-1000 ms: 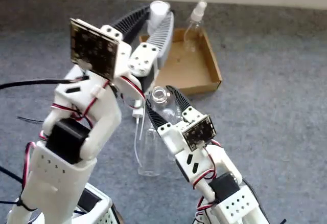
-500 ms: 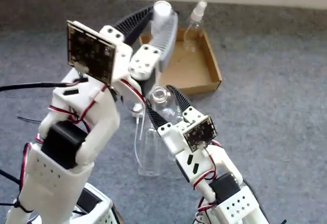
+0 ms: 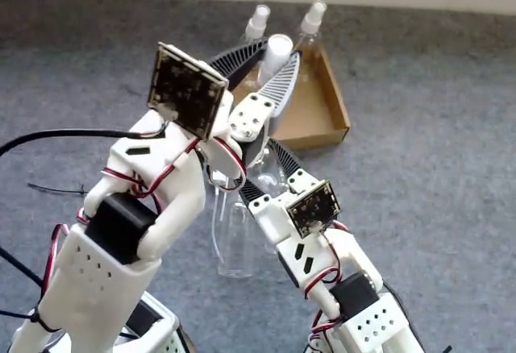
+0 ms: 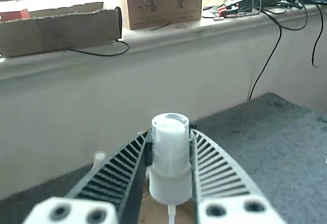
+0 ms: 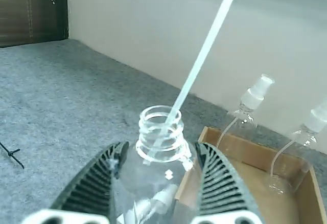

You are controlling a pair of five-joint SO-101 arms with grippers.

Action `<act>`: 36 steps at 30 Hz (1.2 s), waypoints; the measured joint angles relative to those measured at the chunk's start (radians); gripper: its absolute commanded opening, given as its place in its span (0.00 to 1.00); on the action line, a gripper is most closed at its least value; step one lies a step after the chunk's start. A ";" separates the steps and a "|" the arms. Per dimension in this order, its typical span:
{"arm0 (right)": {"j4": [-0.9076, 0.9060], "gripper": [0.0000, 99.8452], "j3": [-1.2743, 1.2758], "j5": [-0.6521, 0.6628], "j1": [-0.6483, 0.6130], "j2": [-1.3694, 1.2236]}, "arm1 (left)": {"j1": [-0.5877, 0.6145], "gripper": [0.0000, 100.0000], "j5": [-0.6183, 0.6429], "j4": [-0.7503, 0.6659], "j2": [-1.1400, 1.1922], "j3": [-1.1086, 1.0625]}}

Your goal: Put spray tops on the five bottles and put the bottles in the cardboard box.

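My left gripper [image 3: 274, 47] [image 4: 170, 150] is shut on a white spray top [image 3: 276, 45] [image 4: 170, 162] and holds it high above the table. The top's thin dip tube [image 5: 204, 45] slants down, and its lower end reaches into the open neck of a clear bottle [image 5: 161, 132] [image 3: 266, 172]. My right gripper [image 3: 262, 168] [image 5: 162, 155] is shut on that bottle below the neck and holds it upright. Behind them lies the cardboard box [image 3: 318, 111] [image 5: 240, 155]. Two capped bottles [image 3: 258, 22] [image 3: 310, 18] [image 5: 250, 104] [image 5: 309, 129] stand at its far end.
Another clear bottle [image 3: 236, 240] stands on the grey carpet [image 3: 419, 192] just in front of the right gripper, between the two arms. Black cables [image 3: 48, 135] run along the left side. A pale wall [image 5: 153, 19] rises close behind the box.
The left arm has moved slightly right with the spray top. A capped bottle behind it has come into sight. The right arm kept still.
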State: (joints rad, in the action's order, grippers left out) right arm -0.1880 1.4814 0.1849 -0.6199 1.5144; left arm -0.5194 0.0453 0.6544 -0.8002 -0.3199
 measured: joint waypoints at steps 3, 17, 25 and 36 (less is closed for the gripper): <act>0.000 0.00 0.002 0.000 0.000 0.000 | 0.023 0.00 0.000 0.000 0.000 -0.060; -0.091 0.00 0.002 -0.074 -0.002 0.000 | 0.049 0.01 -0.069 -0.002 -0.353 -0.559; -0.092 0.00 0.002 -0.077 -0.002 0.000 | 0.055 0.01 -0.109 -0.002 -0.365 -0.638; -0.092 0.00 0.000 -0.077 0.000 0.000 | 0.074 0.18 -0.115 0.006 -0.365 -0.647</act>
State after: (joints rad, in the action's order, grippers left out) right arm -0.2800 1.4814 0.1082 -0.6199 1.5144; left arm -0.4457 -0.0698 0.6605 -1.1653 -0.9674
